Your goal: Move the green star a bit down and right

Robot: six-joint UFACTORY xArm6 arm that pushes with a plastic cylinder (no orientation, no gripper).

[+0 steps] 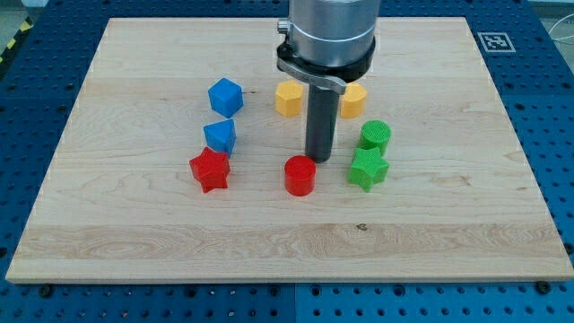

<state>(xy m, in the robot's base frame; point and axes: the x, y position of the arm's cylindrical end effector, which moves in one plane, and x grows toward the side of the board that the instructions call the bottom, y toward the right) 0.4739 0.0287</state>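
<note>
Wooden board (269, 233) on blue pegboard (36, 72); my tip (319, 160) left of green star (368, 169).

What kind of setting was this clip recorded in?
Probably a robotics lab bench. A wooden board lies on a blue perforated table, with a printed marker tag at its corner. Small coloured blocks such as the green star surround my tip, just above the red cylinder.

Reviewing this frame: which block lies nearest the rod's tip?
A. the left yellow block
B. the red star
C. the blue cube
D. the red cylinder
D: my tip sits just above the red cylinder block in the view, left of the green star block.
</note>
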